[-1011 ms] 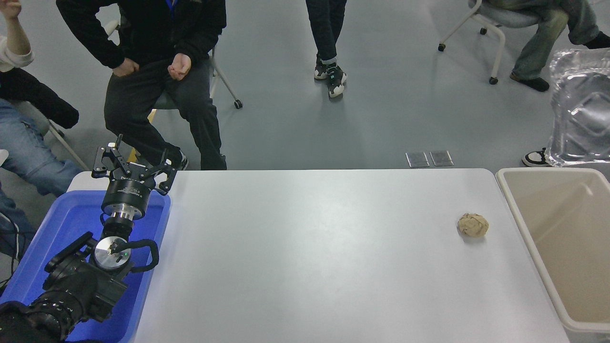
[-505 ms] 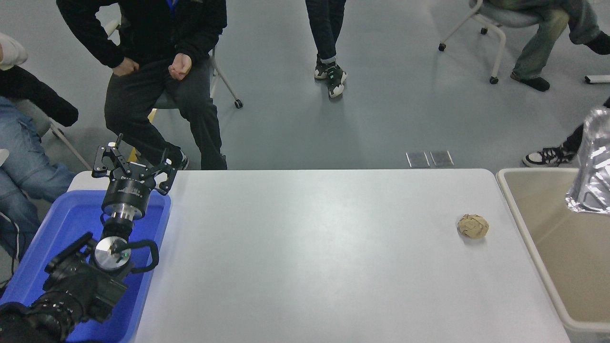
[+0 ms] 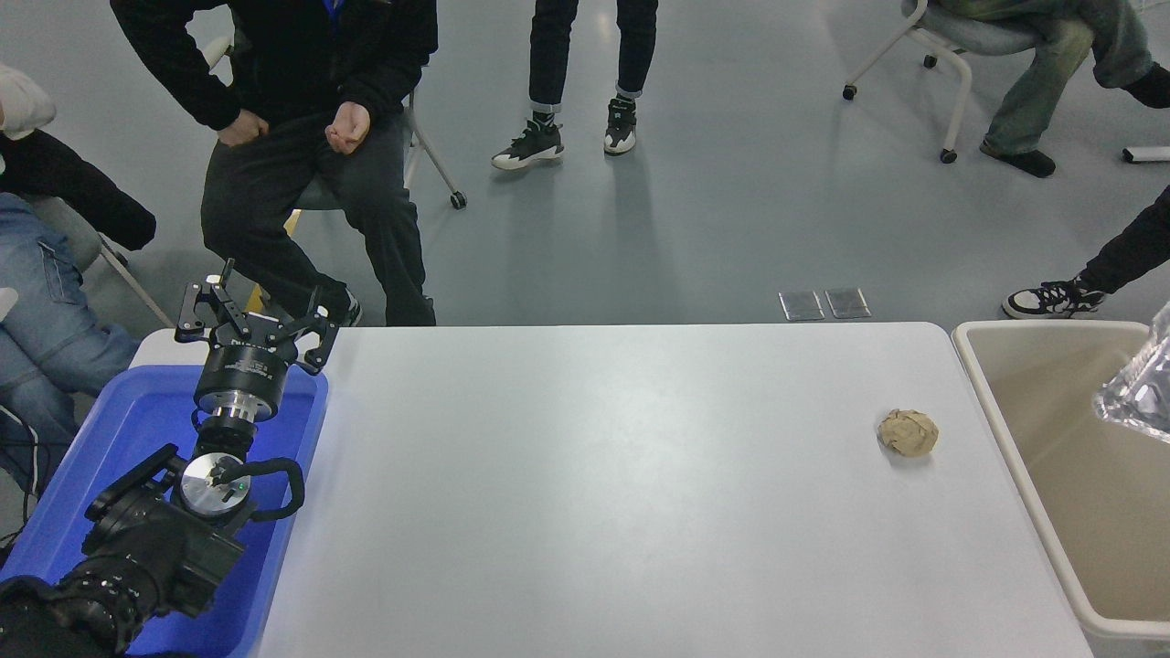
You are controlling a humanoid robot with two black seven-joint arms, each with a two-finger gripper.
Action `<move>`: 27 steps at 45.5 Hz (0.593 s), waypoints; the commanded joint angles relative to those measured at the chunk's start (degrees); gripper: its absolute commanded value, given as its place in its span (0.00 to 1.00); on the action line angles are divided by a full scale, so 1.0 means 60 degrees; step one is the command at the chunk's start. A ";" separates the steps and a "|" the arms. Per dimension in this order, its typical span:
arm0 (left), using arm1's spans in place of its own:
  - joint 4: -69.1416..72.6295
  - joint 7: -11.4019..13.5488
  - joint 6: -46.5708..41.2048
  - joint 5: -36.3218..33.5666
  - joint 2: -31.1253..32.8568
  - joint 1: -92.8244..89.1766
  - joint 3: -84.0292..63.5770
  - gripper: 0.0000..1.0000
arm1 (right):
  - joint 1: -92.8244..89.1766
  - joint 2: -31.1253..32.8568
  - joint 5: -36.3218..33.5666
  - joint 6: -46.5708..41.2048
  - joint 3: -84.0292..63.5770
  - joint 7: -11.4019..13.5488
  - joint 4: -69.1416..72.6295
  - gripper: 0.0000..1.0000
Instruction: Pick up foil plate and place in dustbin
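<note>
Only a corner of the shiny silver foil plate (image 3: 1141,395) shows at the picture's right edge, tilted and over the inside of the beige dustbin (image 3: 996,402). What holds it is outside the picture; my right gripper is not in view. My left gripper (image 3: 251,311) is parked at the lower left over the blue tub, its fingers spread open and empty.
A small crumpled tan paper ball (image 3: 908,431) lies on the white table (image 3: 594,475) near the dustbin's left wall. A blue plastic tub (image 3: 119,429) sits at the table's left end. Several people sit or stand beyond the far edge.
The foil plate has dropped from high at the right edge down over the dustbin and slid further out of the picture. A standing person at the back has shifted left. The left arm has not moved.
</note>
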State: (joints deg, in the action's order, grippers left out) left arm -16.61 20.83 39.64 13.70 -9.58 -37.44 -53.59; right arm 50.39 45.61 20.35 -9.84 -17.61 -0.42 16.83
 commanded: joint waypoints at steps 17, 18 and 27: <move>-0.0001 0.0000 0.0014 0.0002 0.0000 0.0000 -0.0003 0.99 | -0.2115 -0.1933 -0.1912 0.2781 0.1748 -0.0003 -0.1164 0.00; -0.0001 0.0000 0.0014 0.0002 0.0000 0.0000 -0.0003 0.99 | -0.2129 -0.1991 -0.1941 0.2869 0.1748 -0.0003 -0.1193 0.00; -0.0001 0.0000 0.0014 0.0002 0.0000 0.0000 -0.0003 0.99 | -0.2349 -0.2241 -0.2015 0.3499 0.1762 -0.0018 -0.1209 0.00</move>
State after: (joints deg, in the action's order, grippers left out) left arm -16.61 20.83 39.72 13.72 -9.58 -37.44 -53.60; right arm 38.12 34.83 9.97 6.43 -7.94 -0.45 10.38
